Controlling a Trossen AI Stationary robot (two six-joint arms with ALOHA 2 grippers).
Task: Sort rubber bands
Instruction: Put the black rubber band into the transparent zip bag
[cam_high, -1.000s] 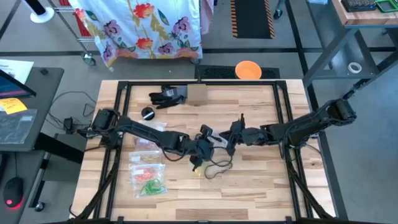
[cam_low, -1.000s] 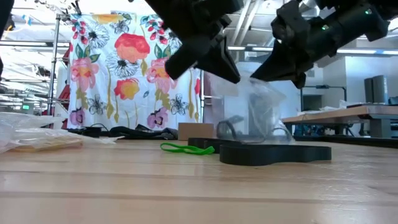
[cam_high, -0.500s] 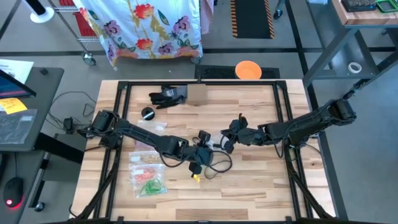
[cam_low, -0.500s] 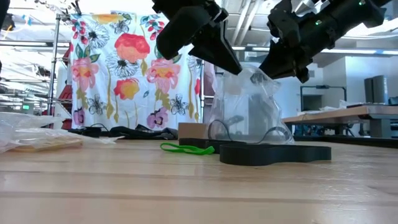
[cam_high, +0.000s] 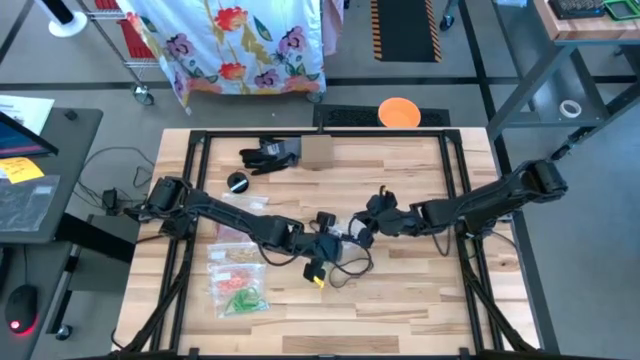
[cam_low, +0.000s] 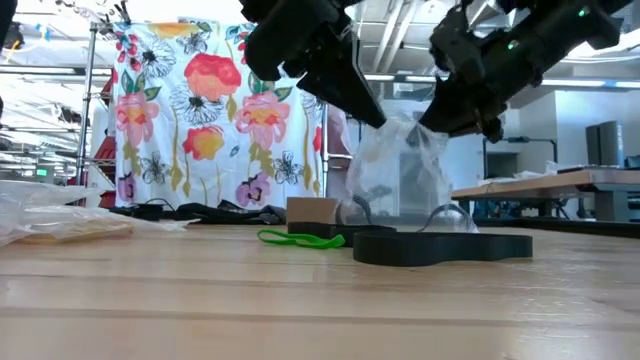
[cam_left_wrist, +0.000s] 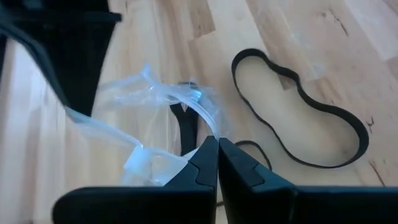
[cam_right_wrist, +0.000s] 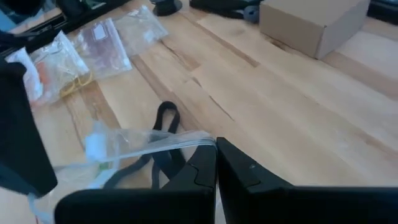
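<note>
A clear zip bag (cam_low: 400, 180) hangs over the middle of the table between my two grippers, and dark rubber bands (cam_low: 372, 196) show through it. My left gripper (cam_high: 328, 238) is shut on one side of its top and my right gripper (cam_high: 362, 228) is shut on the other. Below them a large black rubber band (cam_high: 350, 268) lies flat on the wood. A green rubber band (cam_low: 300, 238) lies to its left in the low view. My left gripper pinches the bag's crumpled top edge (cam_left_wrist: 200, 114) between its two shut fingers, slanting down from the table's left. The bag hangs below the fingers, and its bottom is near or on the table. My right gripper pinches the bag's top strip (cam_right_wrist: 186, 138) at one end between its shut fingers (cam_right_wrist: 199, 171), slanting down from the table's right. The strip runs away from the fingers toward the other arm, and the bag hangs beneath it.
Clear bags with sorted bands (cam_high: 238, 285) lie at the near left, two more (cam_right_wrist: 62, 68) (cam_right_wrist: 102, 46) beside them. A cardboard box (cam_high: 316, 152), a black glove (cam_high: 268, 155) and a small black round thing (cam_high: 238, 182) sit at the far side.
My left gripper has rolled at the wrist and gone a little toward the table's near edge, staying shut on the bag. My right gripper has tipped slightly in place. The bag has drawn narrower and taller between them.
</note>
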